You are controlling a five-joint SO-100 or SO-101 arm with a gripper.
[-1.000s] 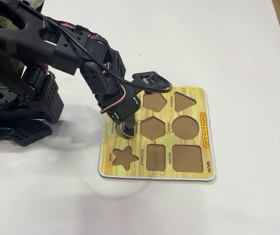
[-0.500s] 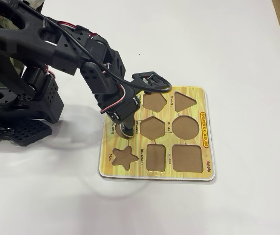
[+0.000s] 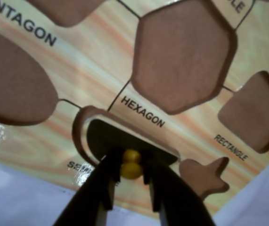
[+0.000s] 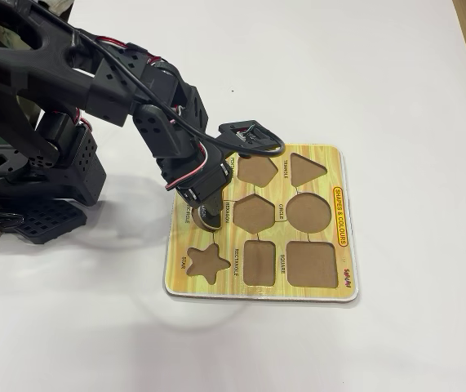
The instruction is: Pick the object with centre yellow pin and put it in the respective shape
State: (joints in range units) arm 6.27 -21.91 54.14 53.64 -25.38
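Observation:
My gripper (image 3: 131, 170) is shut on the yellow pin (image 3: 131, 164) of a dark semicircle piece (image 3: 120, 139). The piece sits in or just over the semicircle recess (image 3: 80, 127) at the near left of the wooden shape board (image 3: 92, 61); I cannot tell if it lies flush. In the fixed view the gripper (image 4: 206, 214) points down at the board's left edge, between the top-left recess and the star recess (image 4: 206, 263). The piece (image 4: 206, 217) is mostly hidden by the jaws there.
The board (image 4: 330, 167) lies on a white table and has empty recesses: hexagon (image 3: 181, 52), rectangle (image 3: 254, 110), star (image 3: 205, 176), plus triangle, circle and square. The arm's base (image 4: 28, 175) stands left of the board.

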